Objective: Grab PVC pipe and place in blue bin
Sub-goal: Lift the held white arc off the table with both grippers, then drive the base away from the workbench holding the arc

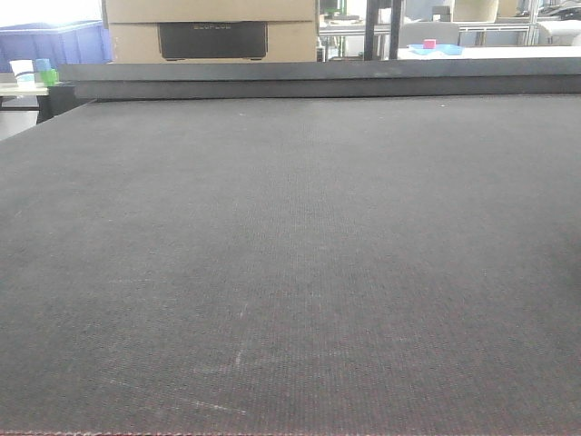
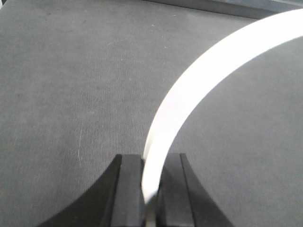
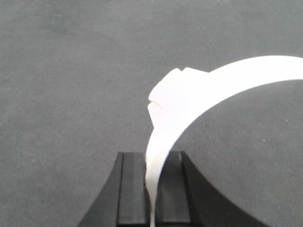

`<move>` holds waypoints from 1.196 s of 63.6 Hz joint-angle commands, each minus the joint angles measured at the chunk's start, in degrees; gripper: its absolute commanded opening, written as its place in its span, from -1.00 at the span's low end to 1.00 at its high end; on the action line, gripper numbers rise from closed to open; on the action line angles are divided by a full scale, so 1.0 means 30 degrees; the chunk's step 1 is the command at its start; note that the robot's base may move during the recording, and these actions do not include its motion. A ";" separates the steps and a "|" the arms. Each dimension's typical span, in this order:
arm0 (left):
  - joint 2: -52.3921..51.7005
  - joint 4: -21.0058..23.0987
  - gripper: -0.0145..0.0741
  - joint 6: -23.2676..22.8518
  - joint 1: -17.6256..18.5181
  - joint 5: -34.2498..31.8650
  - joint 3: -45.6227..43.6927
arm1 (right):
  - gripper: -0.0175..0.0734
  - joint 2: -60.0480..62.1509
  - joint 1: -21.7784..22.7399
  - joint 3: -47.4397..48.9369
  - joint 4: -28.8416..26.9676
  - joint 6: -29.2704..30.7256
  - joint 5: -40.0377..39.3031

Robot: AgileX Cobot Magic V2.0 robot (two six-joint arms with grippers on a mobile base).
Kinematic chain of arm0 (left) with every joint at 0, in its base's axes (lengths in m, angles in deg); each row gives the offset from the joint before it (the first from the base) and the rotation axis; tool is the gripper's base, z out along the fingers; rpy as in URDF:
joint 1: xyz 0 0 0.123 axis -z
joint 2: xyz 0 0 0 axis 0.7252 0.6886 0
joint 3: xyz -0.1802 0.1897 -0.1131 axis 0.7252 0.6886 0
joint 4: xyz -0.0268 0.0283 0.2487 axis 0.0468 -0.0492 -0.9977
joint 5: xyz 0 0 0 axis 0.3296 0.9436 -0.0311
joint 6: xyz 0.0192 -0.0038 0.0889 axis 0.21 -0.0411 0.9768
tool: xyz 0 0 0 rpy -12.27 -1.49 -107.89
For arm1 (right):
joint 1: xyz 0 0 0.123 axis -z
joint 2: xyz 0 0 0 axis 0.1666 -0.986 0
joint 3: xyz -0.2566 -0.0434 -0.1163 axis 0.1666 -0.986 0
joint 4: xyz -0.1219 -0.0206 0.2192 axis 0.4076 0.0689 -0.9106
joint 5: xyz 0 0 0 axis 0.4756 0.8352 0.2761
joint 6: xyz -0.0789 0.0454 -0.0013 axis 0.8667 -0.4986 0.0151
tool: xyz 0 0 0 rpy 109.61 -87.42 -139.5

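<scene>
**White strips held, blue bin far back**

A white bent strip (image 2: 199, 85), maybe the pipe, is pinched in the left gripper (image 2: 150, 163). A notched white strip (image 3: 189, 99) is pinched in the right gripper (image 3: 151, 161). The blue bin (image 1: 54, 44) stands far back, left.

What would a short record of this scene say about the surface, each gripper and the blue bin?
Surface: dark grey mat, bare in the front view
Left gripper: shut on a curved white PVC pipe
Right gripper: shut on a white PVC pipe with a notched edge
Same pipe in both: cannot tell
Blue bin: far back left, beyond the mat
Pipe in bin: not yet
</scene>
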 commanded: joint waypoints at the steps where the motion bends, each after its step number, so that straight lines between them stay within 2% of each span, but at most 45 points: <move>1: -0.1465 0.0312 -0.92 -0.0094 0.0125 -0.0517 0.0640 | -0.98 0.1778 0.0049 -0.0790 0.0283 0.0173 -0.1271; 9: -0.3022 0.0312 -0.92 -0.0094 0.0125 -0.0553 0.0735 | -0.98 0.3616 0.0049 -0.0919 0.0283 0.0173 -0.1535; 26: -0.4711 0.0222 -0.92 -0.0094 0.0125 -0.3188 0.0735 | -0.98 0.5747 0.0049 -0.0919 0.0283 0.0173 -0.3663; 76: -0.4765 0.0222 -0.92 -0.0094 0.0125 -0.3257 0.0735 | -0.98 0.5747 0.0049 -0.0919 0.0283 0.0173 -0.3663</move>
